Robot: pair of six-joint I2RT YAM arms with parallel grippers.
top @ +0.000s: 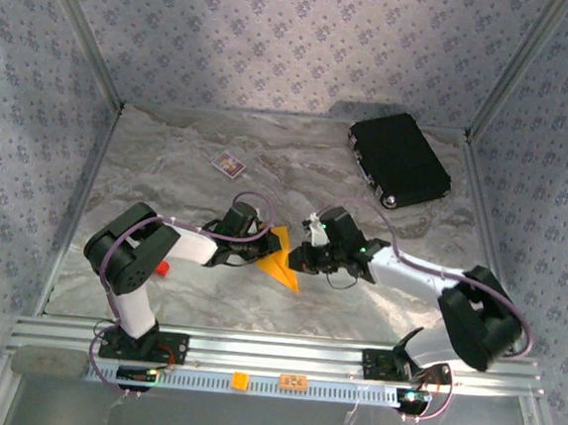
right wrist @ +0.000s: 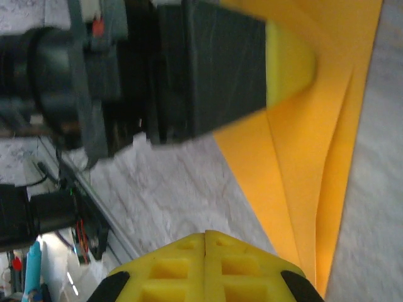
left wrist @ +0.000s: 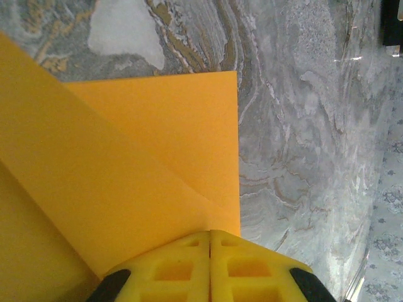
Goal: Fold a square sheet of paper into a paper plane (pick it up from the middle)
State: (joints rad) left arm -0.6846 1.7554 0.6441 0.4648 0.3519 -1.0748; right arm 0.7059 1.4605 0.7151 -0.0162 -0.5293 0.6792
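The square sheet of paper [top: 280, 260] lies creased into an orange-yellow pointed shape on the marbled table, between my two grippers. Its layered folds show in the left wrist view [left wrist: 157, 145] and as long narrow flaps in the right wrist view [right wrist: 315, 157]. My left gripper [top: 265, 243] is shut, its yellow tips [left wrist: 210, 234] resting on the paper's surface near a straight edge; it appears as a yellow tip [right wrist: 289, 56] set down on the paper. My right gripper [top: 296, 258] is shut too, its tips [right wrist: 205, 234] over bare table just beside the paper's edge.
A black case [top: 400, 161] lies at the back right and a small card [top: 228, 165] at the back centre. A small red block [top: 162, 267] sits by the left arm. Along the near edge runs an aluminium rail [top: 351, 356] with a tiny orange tag [top: 239, 380].
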